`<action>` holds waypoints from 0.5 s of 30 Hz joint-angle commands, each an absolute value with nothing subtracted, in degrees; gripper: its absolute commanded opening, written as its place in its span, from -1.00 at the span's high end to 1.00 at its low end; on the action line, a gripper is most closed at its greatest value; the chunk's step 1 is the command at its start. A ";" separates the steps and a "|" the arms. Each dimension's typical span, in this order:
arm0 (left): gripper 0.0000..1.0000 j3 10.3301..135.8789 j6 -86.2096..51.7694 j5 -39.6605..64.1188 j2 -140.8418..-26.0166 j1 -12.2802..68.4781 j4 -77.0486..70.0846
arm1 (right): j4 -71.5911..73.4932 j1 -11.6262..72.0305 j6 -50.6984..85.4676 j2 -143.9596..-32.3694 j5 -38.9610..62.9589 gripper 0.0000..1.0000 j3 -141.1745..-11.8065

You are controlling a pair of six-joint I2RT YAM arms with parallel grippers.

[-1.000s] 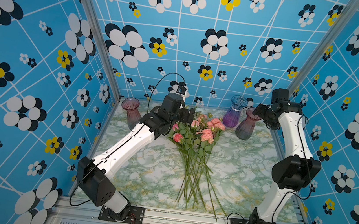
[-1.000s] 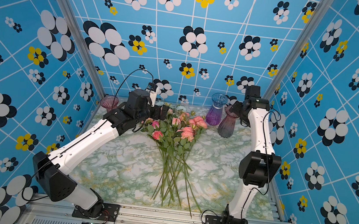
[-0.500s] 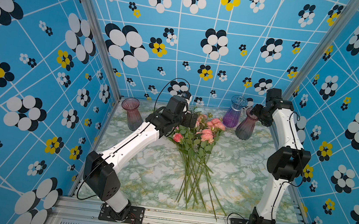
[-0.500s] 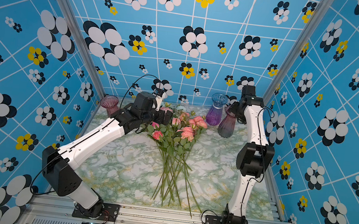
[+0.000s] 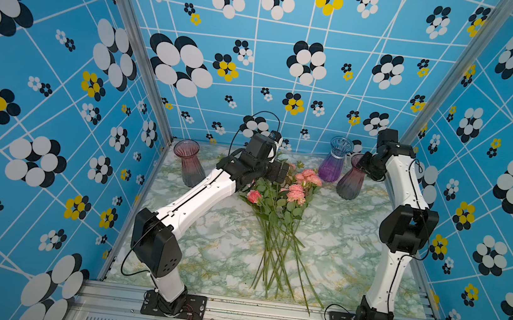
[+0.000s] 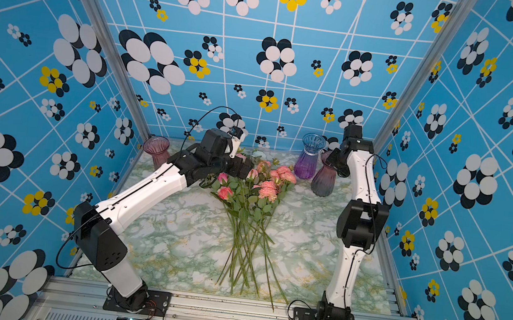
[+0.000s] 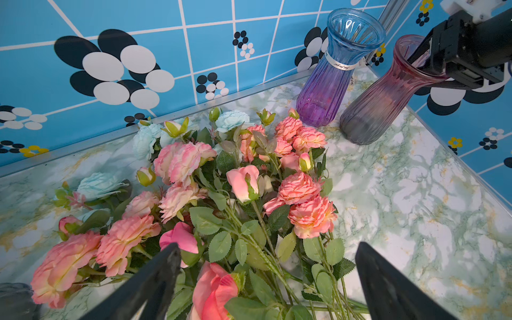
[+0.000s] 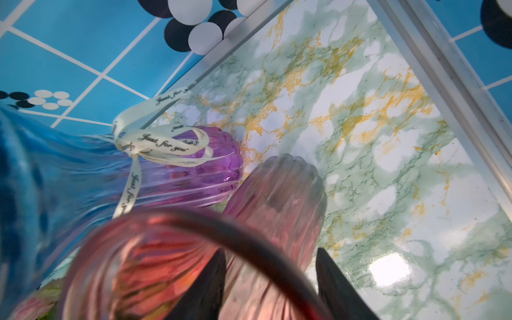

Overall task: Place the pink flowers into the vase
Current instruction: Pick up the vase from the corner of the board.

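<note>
Stems of the pink flowers (image 7: 299, 189) are still laid flat in a bunch in the middle of the desk (image 5: 354, 237), heads toward the far wall, with pale blue flowers (image 7: 231, 120) mixed in at the far side. The left tool (image 7: 266, 245) has been brought further forward over the heads and is kept spread wide, with nothing held. At the far right, the vase (image 7: 388, 94), pink on top and grey below, is stood just beside a blue and purple vase (image 7: 332, 83). The right tool (image 8: 270, 252) has been moved in on its rim and partly closed, one finger inside the mouth and one outside. The glass is not squeezed yet. It is judged that the vase is being gripped first, so it can be steadied or brought nearer before flowers are picked.
</note>
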State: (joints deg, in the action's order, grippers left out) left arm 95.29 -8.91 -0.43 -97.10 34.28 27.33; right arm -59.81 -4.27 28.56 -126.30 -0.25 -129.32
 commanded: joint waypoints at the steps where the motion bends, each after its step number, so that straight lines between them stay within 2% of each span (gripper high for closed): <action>1: -0.99 97.89 -8.00 0.77 -98.90 34.72 29.39 | -62.67 -4.50 27.31 -127.44 1.06 0.03 -130.29; 6: -0.99 99.45 -7.58 1.18 -100.27 35.08 30.25 | -62.73 -4.54 27.15 -126.86 0.63 0.17 -129.21; 9: -0.99 100.38 -7.30 1.01 -100.96 35.33 30.91 | -62.88 -4.57 26.84 -126.72 0.75 0.39 -129.02; 11: -0.99 100.64 -7.14 1.01 -101.32 35.42 31.03 | -63.19 -4.66 26.83 -126.41 0.70 0.45 -129.02; 15: -0.99 100.93 -7.15 1.23 -101.51 35.51 31.23 | -64.14 -4.69 26.19 -125.29 0.45 0.69 -128.76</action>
